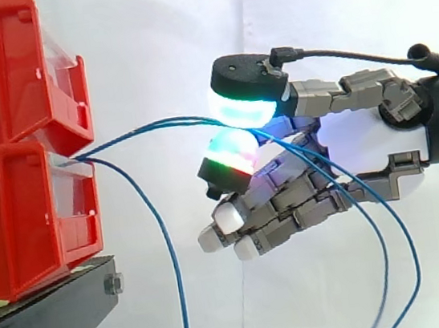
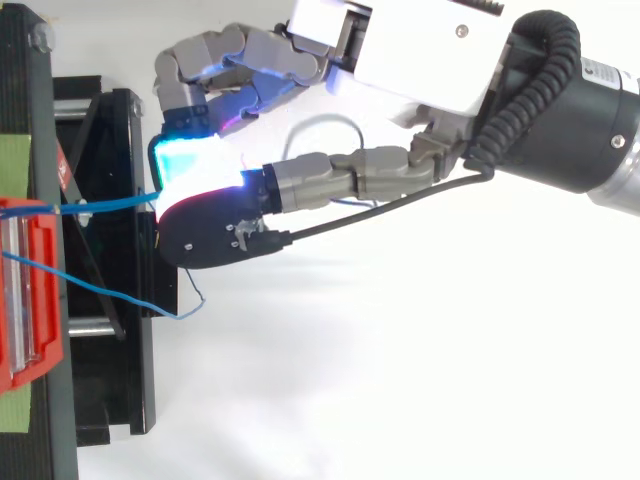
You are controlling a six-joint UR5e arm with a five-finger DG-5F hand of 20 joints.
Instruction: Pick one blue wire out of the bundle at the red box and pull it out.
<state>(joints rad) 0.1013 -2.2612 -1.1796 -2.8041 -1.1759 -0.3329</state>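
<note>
Pulling the pinched strand free is judged to be the step in hand. The hand [image 1: 362,141] is closed in a pinch. A glowing cyan-green pad [image 1: 240,106] above and a red-green pad [image 1: 233,152] below meet on a thin blue wire [image 1: 158,124]. The other fingers are curled beneath. Two blue lines run close together toward the pads, so it cannot be told whether a second strand lies in the same pinch.

Recommended procedure (a judgement):
1. Hold the pinch firm so that the thin, smooth wire does not slip between the pads.
2. Withdraw straight away from the stacked red plastic box [image 1: 17,223], along the wire's own line, not sideways or downward.
3. Watch the box on its black metal stand [image 1: 46,324]. A snagged wire could drag it.

Position: the wire leaves the front of the red box at the seam between its upper and lower bins. It arches away from the box to the pads, then hangs down beyond them. Another blue wire [image 1: 165,244] from the same seam drops just in front of the box, apart from the hand.
</note>
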